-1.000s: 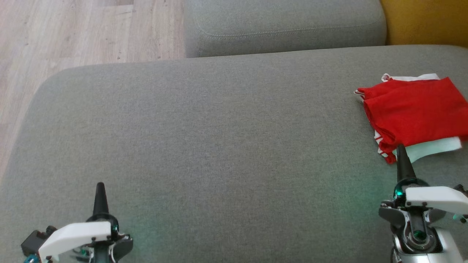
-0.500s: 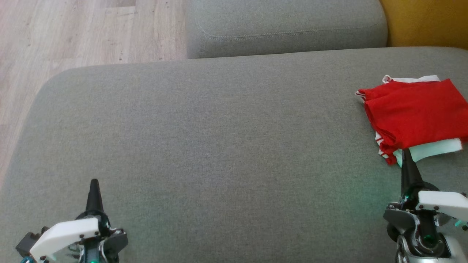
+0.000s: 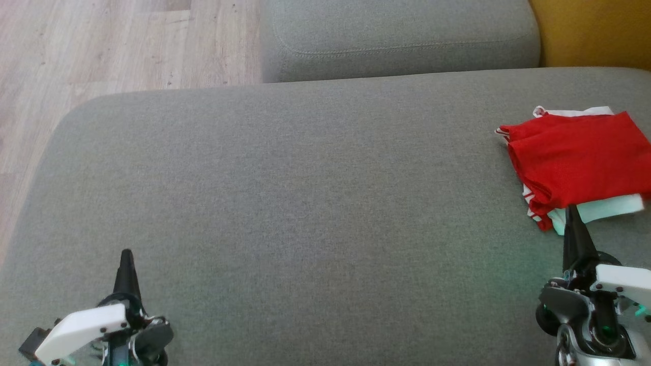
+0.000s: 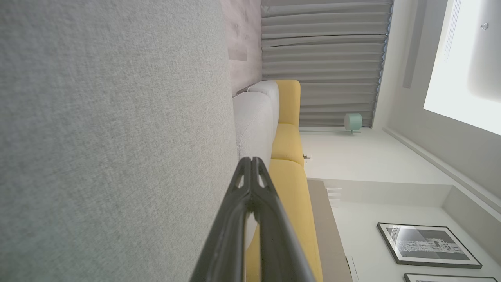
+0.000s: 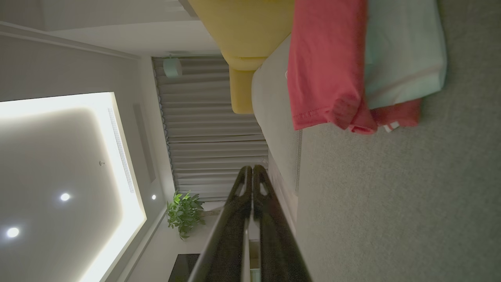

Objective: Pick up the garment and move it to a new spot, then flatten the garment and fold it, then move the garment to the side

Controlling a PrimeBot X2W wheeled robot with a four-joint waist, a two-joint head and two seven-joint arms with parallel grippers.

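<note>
The left gripper [image 3: 126, 253] and right gripper [image 3: 570, 209] each end in long black fingers [image 4: 231, 227] that taper to a slim point, with small oval cut-outs near the tips. Behind the fingers sits an angular white plastic cover [image 3: 623, 278] dotted with small dark screws [image 3: 601, 287], over a dark grey housing [image 3: 559, 300] lit by green-teal lights [image 3: 605, 330]. The right wrist shows a silvery metal ring [image 3: 572, 356].

The left gripper [image 3: 126, 252] and the right gripper [image 3: 571, 208] have turned slightly, staying in about the same place in the head view. The camera has been shifted slightly.
</note>
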